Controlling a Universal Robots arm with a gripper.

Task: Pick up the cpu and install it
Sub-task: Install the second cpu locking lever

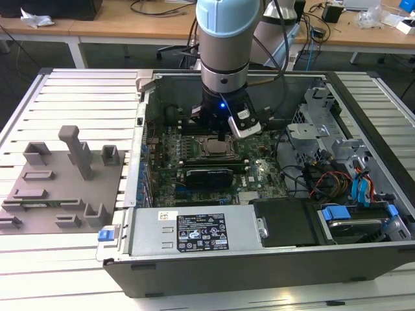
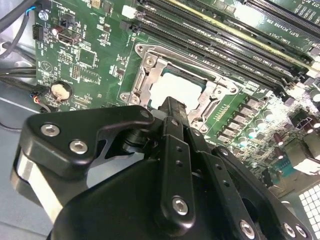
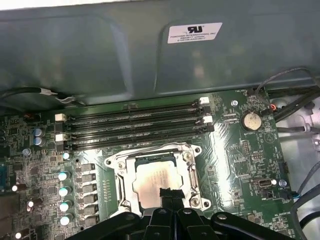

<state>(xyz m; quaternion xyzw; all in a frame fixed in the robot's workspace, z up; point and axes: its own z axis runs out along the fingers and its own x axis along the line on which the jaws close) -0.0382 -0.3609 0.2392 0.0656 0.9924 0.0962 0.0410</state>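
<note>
Scanning the exterior view from its left: one grey fixture plate (image 1: 61, 188) on the slatted table (image 1: 71, 91), then one open computer case (image 1: 272, 259) with one arm reaching down into it. One gripper (image 1: 217, 129) hangs just over the socket frame (image 1: 216, 148) on the motherboard (image 1: 259, 172). One cpu (image 3: 159, 181) sits inside that frame, pale top up, in both wrist views. Gripper fingers (image 2: 172, 107) look pressed together, holding nothing, tips right over the cpu (image 2: 175, 90). Four memory slots (image 3: 135, 127) beside the socket, one coin cell (image 3: 251, 120).
</note>
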